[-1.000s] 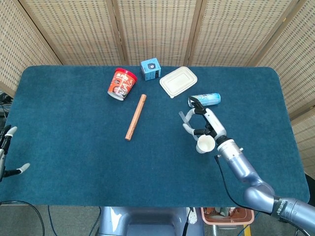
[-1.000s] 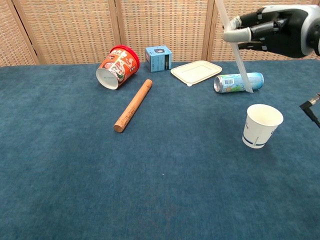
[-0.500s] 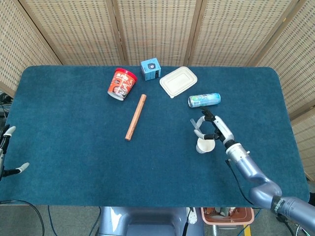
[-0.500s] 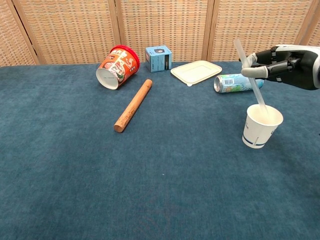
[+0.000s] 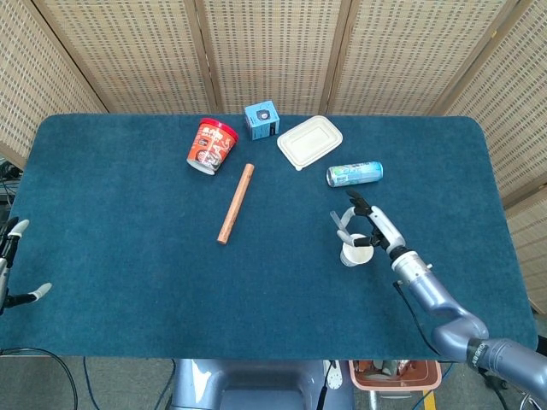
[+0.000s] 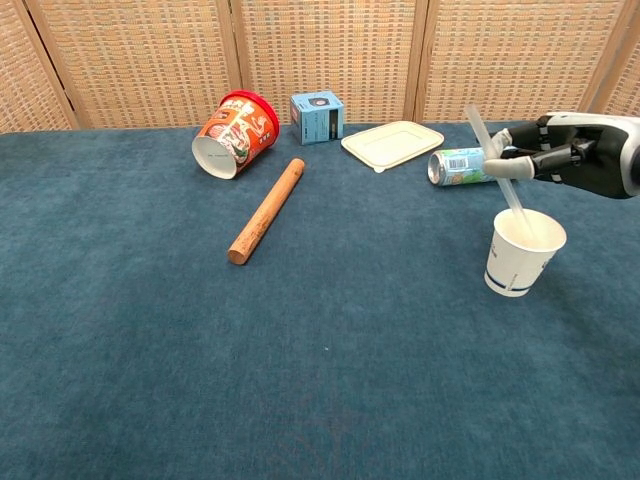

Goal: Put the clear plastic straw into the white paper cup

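Both views are bright and evenly lit, with soft, diffuse light that seems to come from above. Shadows are faint: in the chest view only a thin dark edge shows under the wooden rod (image 6: pixel 266 210) and the paper cup (image 6: pixel 523 252) on the blue surface (image 6: pixel 300 380). No glare spots show; the can (image 6: pixel 470 164) carries only a mild sheen. Focus is sharp across both pictures, and the woven screen (image 5: pixel 273 51) keeps its fine pattern. The head view bends slightly toward its edges.
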{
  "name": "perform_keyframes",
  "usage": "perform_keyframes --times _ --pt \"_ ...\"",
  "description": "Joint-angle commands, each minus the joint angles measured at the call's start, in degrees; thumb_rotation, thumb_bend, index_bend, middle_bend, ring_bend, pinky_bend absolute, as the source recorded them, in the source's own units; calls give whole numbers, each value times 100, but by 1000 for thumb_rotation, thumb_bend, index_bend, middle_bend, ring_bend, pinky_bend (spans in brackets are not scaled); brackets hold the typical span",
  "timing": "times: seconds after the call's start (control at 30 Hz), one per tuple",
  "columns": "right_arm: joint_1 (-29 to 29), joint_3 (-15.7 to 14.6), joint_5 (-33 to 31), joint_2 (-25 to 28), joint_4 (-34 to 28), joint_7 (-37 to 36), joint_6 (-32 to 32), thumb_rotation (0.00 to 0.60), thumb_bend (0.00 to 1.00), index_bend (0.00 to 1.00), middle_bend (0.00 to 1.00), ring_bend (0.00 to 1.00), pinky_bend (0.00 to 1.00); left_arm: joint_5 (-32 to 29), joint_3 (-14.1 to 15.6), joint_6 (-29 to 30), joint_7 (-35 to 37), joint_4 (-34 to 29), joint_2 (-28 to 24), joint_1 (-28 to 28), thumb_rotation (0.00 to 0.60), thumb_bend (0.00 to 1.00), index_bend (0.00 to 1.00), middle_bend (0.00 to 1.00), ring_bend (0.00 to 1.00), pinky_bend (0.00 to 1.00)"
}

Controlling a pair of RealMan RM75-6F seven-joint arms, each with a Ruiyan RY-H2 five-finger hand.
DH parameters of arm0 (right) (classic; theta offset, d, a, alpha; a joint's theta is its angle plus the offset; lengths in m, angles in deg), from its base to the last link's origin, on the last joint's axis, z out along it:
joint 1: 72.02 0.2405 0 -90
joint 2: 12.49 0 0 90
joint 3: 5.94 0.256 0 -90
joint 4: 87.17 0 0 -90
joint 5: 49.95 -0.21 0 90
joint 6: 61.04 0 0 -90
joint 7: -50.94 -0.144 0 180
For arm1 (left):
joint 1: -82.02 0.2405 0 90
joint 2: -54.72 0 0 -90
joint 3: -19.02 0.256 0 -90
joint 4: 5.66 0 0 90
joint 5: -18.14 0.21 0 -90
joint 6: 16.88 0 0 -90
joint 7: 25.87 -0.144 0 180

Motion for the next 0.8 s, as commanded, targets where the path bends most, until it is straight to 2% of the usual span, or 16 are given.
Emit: perform_keyframes --times 0.03,0.63,0.7,0.8 --pt "36 -77 23 -19 85 -93 25 600 476 667 0 0 0 -11 0 -14 -17 2 9 -8 600 65 0 0 0 0" --pt "210 -529 258 -82 412 -433 160 600 474 661 0 0 0 -16 4 -15 -49 -12 19 -15 600 65 0 0 0 0" --pt "231 -581 301 -91 432 -440 190 600 428 618 0 0 0 -21 3 -22 -48 -13 16 -17 600 65 0 0 0 0" --pt "252 -633 336 -101 458 -477 244 600 302 517 0 0 0 -23 5 -27 -46 -13 15 -19 600 65 0 0 0 0"
